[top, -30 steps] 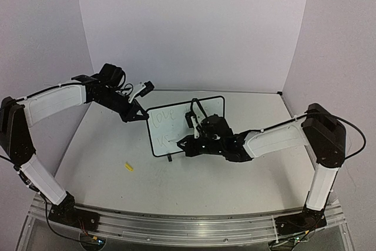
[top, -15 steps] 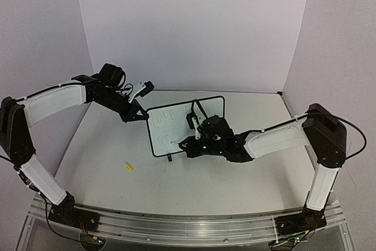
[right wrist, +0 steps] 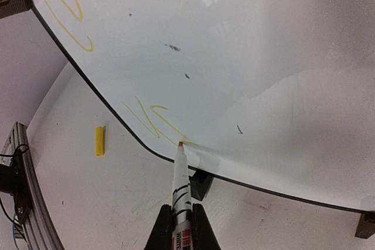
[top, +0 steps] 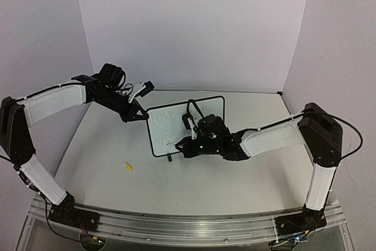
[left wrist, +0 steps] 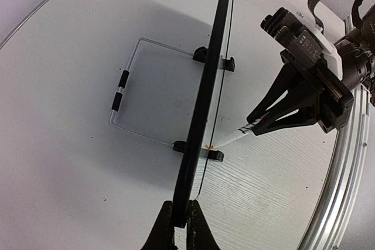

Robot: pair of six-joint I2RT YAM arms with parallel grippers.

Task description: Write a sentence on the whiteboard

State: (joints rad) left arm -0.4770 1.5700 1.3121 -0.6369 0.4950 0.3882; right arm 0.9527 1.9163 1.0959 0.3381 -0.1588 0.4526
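Observation:
The whiteboard stands upright on small black feet in the middle of the table. My left gripper is shut on the thin black frame at the board's left edge, seen edge-on in the left wrist view. My right gripper is shut on a white marker, and the marker's orange tip touches the board low on its left side. The sentence shows as faint yellow strokes in two lines. The lower strokes end at the marker tip.
A small yellow marker cap lies on the table in front of and left of the board. Behind the board a wire stand lies on the table. White walls close the back and sides, and a metal rail runs along the near edge.
My right gripper has slid a little to the left along the lower line with the marker tip on the board. The left arm and the board have not moved.

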